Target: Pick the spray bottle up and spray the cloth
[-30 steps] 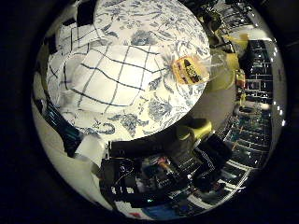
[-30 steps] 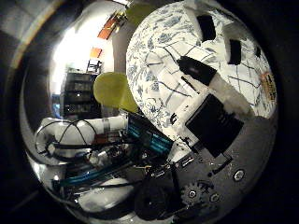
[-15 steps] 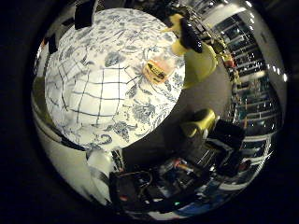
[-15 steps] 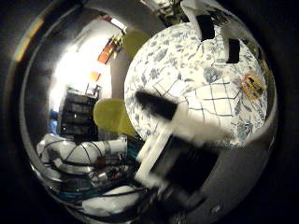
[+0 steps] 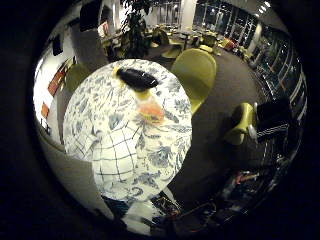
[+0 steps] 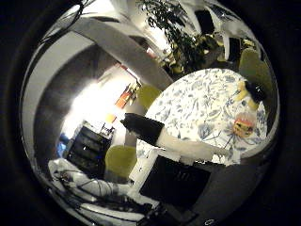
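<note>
A clear spray bottle [image 5: 146,102] with a black trigger head, a yellow neck and an orange label stands upright on the round table [image 5: 85,117], which has a blue floral cover. A white cloth with a dark check [image 5: 118,161] lies flat on the table just beside the bottle's base. My right hand [image 6: 165,137] is high above the table and well away from both. One white finger with a black tip reaches out straight across the thumb side view, holding nothing. The bottle [image 6: 245,123] appears there too, beyond the finger.
Yellow-green chairs stand around the table [image 5: 197,70] [image 5: 240,125] [image 6: 120,160]. A tall leafy plant [image 6: 176,33] stands beyond the table's far side. A dark shelf unit [image 6: 87,146] is against the wall. Grey carpet floor surrounds the table.
The whole picture has shifted: the palm has drawn back from the table, which now looks smaller and farther. Bottle and cloth are where they were.
</note>
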Available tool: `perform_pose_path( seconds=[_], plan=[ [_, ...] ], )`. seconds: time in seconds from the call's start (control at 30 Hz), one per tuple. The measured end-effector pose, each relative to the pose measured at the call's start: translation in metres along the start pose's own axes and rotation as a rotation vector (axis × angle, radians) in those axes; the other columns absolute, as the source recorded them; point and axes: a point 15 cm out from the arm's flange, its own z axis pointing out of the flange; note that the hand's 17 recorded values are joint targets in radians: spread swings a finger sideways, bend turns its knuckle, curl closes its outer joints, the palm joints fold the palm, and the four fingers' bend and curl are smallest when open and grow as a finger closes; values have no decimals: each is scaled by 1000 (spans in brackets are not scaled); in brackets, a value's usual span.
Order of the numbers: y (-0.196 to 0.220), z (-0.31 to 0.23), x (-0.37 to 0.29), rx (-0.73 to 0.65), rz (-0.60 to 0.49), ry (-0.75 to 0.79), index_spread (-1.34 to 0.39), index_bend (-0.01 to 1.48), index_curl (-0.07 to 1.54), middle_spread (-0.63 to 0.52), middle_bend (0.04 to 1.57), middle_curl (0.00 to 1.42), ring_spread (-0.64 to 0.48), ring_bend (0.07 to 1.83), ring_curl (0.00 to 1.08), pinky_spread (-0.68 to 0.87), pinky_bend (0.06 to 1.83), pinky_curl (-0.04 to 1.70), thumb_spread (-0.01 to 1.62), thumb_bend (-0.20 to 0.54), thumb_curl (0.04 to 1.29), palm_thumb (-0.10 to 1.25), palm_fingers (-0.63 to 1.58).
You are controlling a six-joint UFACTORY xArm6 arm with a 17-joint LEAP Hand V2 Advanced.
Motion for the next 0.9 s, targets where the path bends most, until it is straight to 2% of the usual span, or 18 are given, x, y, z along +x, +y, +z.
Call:
perform_pose_path(
  seconds=[0.13,0.33,0.5,0.7,0.77,0.9],
  plan=[
    [9,-10,43,47,120,-21,-423,202,630,-212,788,532,-245,901,449,-328,288,1053,1072,-20,271,325,880],
    [21,-11,88,34,250,-101,-401,187,623,-196,782,535,-235,911,456,-271,281,1095,1104,-20,273,369,797],
    [48,-8,118,35,335,-185,-362,180,592,-160,722,525,-191,895,457,-185,318,1126,1122,-20,275,404,567],
    [78,12,134,19,392,-365,-299,200,552,-51,591,473,-32,733,406,38,326,1080,1124,-18,275,412,308],
    [86,15,145,25,400,-409,-278,196,534,13,510,434,62,652,367,169,295,1011,1123,-12,282,452,231],
    [97,20,168,32,398,-453,-235,161,467,98,411,383,156,573,320,334,291,887,1121,-12,294,516,173]
  ],
)
